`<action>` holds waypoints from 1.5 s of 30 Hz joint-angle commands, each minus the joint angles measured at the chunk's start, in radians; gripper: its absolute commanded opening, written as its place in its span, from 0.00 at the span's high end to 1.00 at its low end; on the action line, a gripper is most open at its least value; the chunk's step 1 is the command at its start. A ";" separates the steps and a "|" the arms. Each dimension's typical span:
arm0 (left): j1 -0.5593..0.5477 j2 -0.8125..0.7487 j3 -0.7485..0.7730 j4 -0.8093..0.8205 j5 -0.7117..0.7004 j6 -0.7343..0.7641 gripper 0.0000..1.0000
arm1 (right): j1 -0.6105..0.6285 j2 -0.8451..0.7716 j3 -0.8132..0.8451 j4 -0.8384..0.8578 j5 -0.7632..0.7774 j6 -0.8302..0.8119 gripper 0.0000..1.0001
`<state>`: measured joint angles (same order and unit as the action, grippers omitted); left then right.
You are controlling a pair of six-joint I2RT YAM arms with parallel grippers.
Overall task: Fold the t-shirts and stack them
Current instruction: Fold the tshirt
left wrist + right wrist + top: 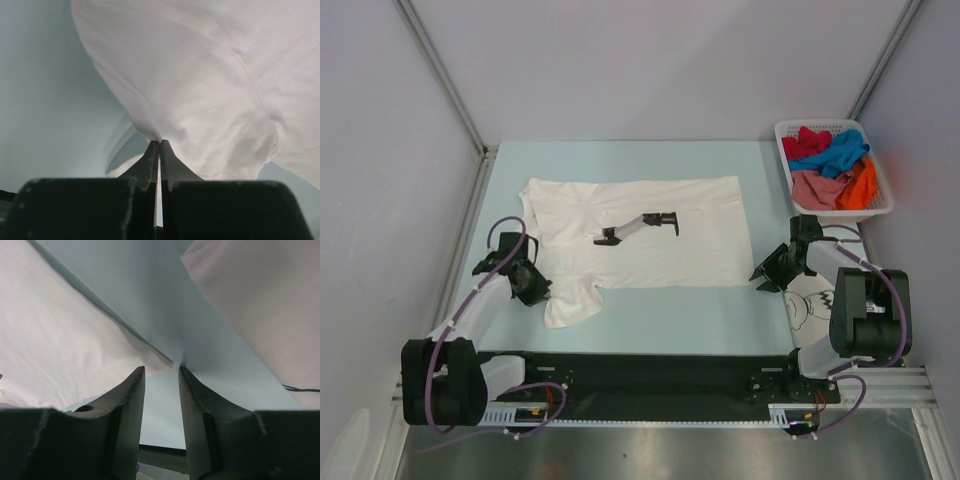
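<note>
A white t-shirt (650,235) lies spread flat on the pale blue table, with a grey and black mark on its middle. My left gripper (532,285) is shut on the shirt's lower left edge by the sleeve. The left wrist view shows the shut fingertips (160,143) pinching a fold of the white cloth (210,85). My right gripper (767,275) is open at the shirt's near right corner. In the right wrist view that corner (162,362) lies just ahead of my open gripper (161,371). A white shirt with black line print (812,300) lies under the right arm.
A white lattice basket (886,190) at the back right holds red (807,143), blue (840,152), pink (815,188) and orange (863,185) shirts. The printed shirt also shows at the upper right of the right wrist view (260,305). Grey walls enclose the table.
</note>
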<state>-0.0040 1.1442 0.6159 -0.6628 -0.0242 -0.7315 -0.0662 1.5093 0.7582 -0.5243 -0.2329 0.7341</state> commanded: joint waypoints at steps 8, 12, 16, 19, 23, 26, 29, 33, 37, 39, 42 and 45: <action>-0.014 -0.053 0.041 -0.009 -0.019 0.021 1.00 | 0.026 0.092 0.010 0.017 0.101 0.024 0.87; -0.014 -0.076 0.067 -0.040 -0.037 0.017 1.00 | 0.032 0.078 0.010 -0.035 0.115 -0.012 1.00; -0.014 -0.090 0.103 -0.055 -0.031 0.056 1.00 | 0.045 0.045 0.039 -0.062 0.103 -0.065 1.00; -0.014 -0.090 0.149 -0.054 -0.014 0.084 1.00 | 0.063 0.071 0.127 -0.109 0.109 -0.120 1.00; -0.016 -0.060 0.226 -0.054 -0.011 0.099 1.00 | 0.095 0.129 0.255 -0.155 0.099 -0.165 1.00; -0.016 -0.003 0.304 -0.035 -0.006 0.113 1.00 | 0.098 0.167 0.343 -0.167 0.096 -0.179 1.00; -0.016 0.092 0.409 -0.014 -0.014 0.130 1.00 | 0.095 0.222 0.441 -0.180 0.101 -0.197 1.00; -0.014 0.242 0.560 0.011 -0.019 0.150 1.00 | 0.077 0.327 0.578 -0.198 0.095 -0.202 1.00; -0.008 0.386 0.738 0.017 -0.016 0.167 1.00 | 0.074 0.443 0.726 -0.224 0.078 -0.205 1.00; 0.001 0.436 0.784 0.019 -0.016 0.168 0.99 | 0.075 0.512 0.818 -0.243 0.076 -0.213 1.00; 0.035 0.517 0.870 0.023 -0.005 0.168 1.00 | 0.074 0.595 0.930 -0.281 0.061 -0.213 1.00; 0.055 0.598 0.958 0.022 0.006 0.178 1.00 | 0.074 0.632 0.989 -0.292 0.049 -0.211 1.00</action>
<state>0.0216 1.7046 1.4837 -0.6598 -0.0292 -0.5838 0.0120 2.1174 1.6733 -0.7647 -0.1696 0.5377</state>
